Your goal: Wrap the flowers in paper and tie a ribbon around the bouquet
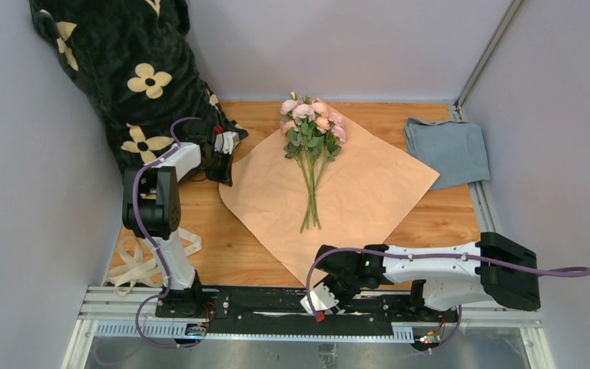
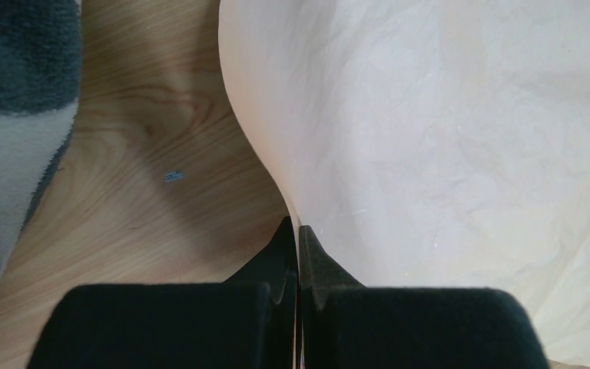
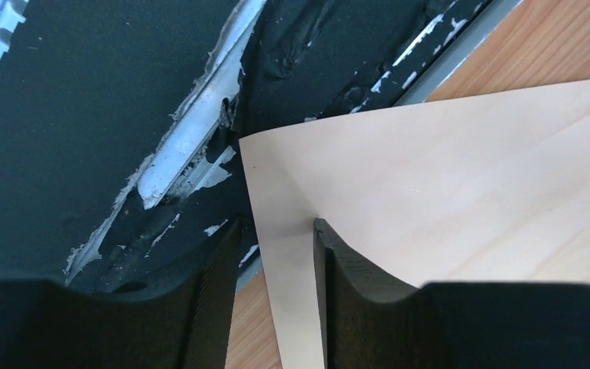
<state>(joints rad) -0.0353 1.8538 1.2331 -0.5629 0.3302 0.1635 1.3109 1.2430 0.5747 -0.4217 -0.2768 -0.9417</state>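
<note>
Two corners of the paper (image 1: 369, 192) concern me now. My left gripper (image 2: 297, 227) is clamped on the left corner, where the edge curls up softly. My right gripper (image 3: 276, 223) stands with its jaws apart astride the near corner, not yet pinched. Nothing is wrapped: the thin, faintly crinkled sheet lies peach face up on the wooden desk (image 1: 223, 254). The flowers (image 1: 311, 127) rest along its middle, pink blooms at the far corner, thin green stems pointing toward me. The ribbon (image 1: 134, 265), a limp cream strip, lies looped by my left arm's base, untied.
</note>
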